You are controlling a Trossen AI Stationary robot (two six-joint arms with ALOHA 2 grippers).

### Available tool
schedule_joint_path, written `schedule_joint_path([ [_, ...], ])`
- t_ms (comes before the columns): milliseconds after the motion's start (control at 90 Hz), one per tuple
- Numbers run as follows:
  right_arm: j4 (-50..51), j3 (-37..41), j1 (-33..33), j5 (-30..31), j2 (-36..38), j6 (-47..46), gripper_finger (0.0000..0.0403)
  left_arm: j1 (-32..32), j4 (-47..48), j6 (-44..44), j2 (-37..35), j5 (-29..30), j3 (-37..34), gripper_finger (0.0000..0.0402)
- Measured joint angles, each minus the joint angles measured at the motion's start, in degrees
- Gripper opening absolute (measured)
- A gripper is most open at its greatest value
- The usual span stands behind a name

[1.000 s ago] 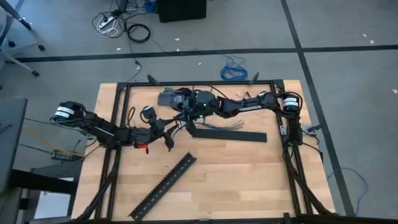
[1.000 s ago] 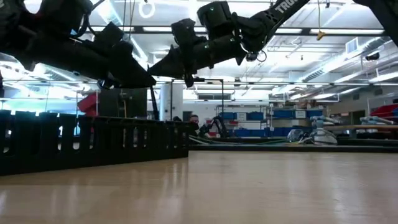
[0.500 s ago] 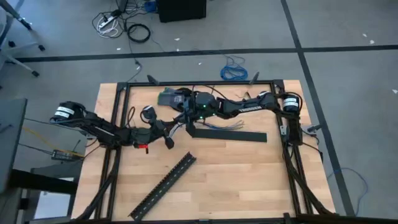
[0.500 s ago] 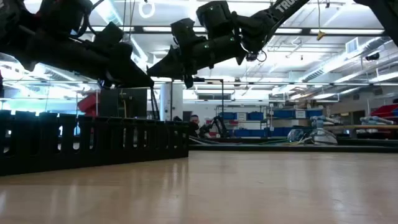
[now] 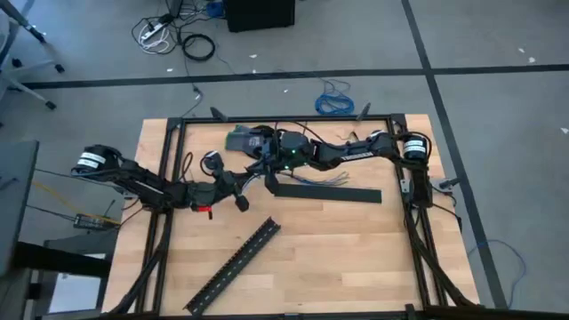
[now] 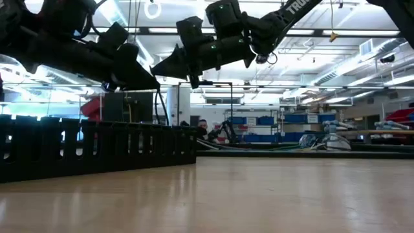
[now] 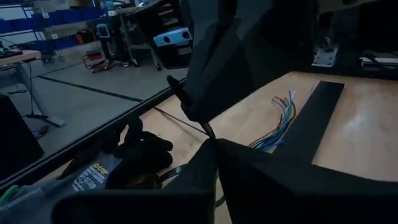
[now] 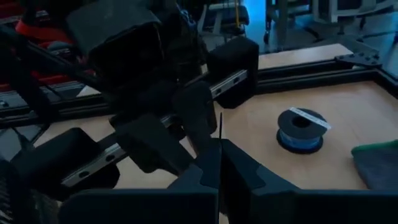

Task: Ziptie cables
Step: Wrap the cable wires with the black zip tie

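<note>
The left end effector (image 5: 242, 189) and the right end effector (image 5: 262, 171) meet nose to nose above the far left part of the table (image 5: 356, 258). In each wrist view the arm's own fingers are pressed together on a thin dark strand, too fine to identify; the right wrist view shows it standing up from the closed tips. Seen from above, both tips merge into one dark mass, so the strand cannot be traced there. The cables (image 5: 322, 179) lie fanned on the wood just behind a flat black strip (image 5: 329, 192), their near ends hidden under the right arm. A slotted black strip (image 5: 233, 265) lies diagonally nearer the front, filling the low view's left side
</note>
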State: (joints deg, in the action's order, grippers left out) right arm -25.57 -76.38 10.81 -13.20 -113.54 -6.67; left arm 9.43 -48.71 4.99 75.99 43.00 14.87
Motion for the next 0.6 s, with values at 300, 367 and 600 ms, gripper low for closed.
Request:
schedule_joint_path([
  [300, -1.2, 0.0, 0.1, 1.2, 0.0, 0.8, 0.0000, 0.0, 3.0, 1.7, 0.0, -0.2, 0.0, 0.0003],
  [367, -1.6, 0.0, 0.1, 1.5, 0.0, 0.9, 0.0000, 0.0, 4.3, 2.6, 0.0, -0.3, 0.0, 0.0003],
  [600, -3.5, -0.3, 0.3, 1.5, 1.0, 0.9, 0.0000, 0.1, 8.8, 4.7, 0.2, -1.1, -0.2, 0.0003],
])
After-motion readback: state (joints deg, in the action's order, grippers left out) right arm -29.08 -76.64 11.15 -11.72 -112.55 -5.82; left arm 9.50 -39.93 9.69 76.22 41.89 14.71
